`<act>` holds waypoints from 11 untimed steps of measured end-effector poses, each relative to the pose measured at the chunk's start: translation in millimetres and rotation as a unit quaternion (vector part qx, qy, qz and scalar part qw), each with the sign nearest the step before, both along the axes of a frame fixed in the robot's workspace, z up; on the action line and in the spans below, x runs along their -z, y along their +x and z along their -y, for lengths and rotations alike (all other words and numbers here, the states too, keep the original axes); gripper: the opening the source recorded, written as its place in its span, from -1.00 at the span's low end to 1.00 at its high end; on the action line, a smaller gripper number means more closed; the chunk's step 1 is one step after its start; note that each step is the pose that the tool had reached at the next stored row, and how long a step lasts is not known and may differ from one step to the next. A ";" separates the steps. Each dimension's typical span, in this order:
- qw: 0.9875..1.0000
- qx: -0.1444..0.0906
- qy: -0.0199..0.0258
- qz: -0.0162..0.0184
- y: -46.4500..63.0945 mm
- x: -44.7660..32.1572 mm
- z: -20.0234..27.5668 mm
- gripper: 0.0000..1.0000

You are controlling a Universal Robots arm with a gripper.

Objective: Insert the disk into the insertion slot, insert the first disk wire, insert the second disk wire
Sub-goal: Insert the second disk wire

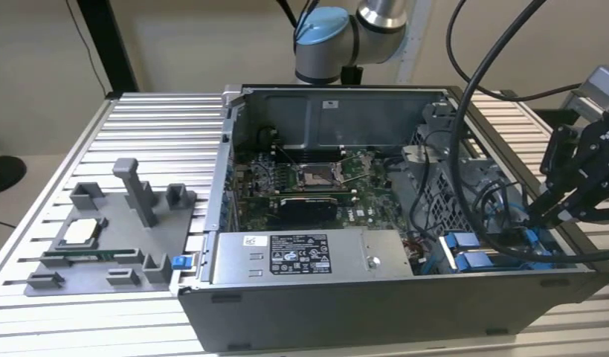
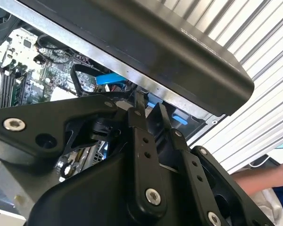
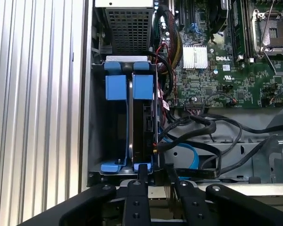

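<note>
One arm, one open computer case (image 1: 384,312) on the slatted table (image 1: 146,126).

Position: the gripper (image 1: 554,217) hangs over the case corner at the exterior view's right, just past the near end of the insertion slot (image 3: 117,132).

Disk: the disk (image 3: 142,127) stands on edge in the slot, held in its blue carrier. It sits hard against the side nearer the motherboard (image 3: 212,70). The lane beside it looks bare. Judged seated, since the carrier tabs sit level with the neighbouring blue tabs.

Gripper: in the first wrist view the gripper (image 3: 156,170) is just past the disk's near end. In the second wrist view the gripper (image 2: 150,107) points down at the same blue clips. Jaws: they are spread, with nothing between the tips at the bay's edge.

Wires: a black cable bundle (image 3: 198,123) and a flat blue cable (image 3: 186,157) loop just beside the disk's end, between it and the motherboard. No plug face can be made out.

Notes on doing this step well (judgement):
- The work in hand looks like the wire stage rather than the disk stage.
- Keep the plug square to the disk's end, as a tilted entry is likely to jam.
- Push along the disk's long axis only.
- Watch the black loop, which lies close enough to snag.
- Use light force, because the carrier clips are plastic.
</note>
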State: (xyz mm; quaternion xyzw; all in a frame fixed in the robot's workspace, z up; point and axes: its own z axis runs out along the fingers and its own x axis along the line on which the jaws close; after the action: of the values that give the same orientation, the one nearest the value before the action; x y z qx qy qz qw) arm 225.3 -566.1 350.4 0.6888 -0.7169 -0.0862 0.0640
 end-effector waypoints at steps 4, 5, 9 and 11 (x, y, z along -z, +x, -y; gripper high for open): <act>1.000 0.000 0.001 0.000 0.0 0.0 -0.1 -1.00; 1.000 0.000 0.001 0.000 0.0 -0.1 0.0 -1.00; 1.000 0.000 0.002 0.000 0.0 0.0 0.0 -1.00; 1.000 0.000 0.002 0.000 -0.1 -0.9 0.1 -1.00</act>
State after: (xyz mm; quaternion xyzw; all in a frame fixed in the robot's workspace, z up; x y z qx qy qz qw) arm 225.1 -566.2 351.3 0.6889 -0.7168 -0.0872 0.0629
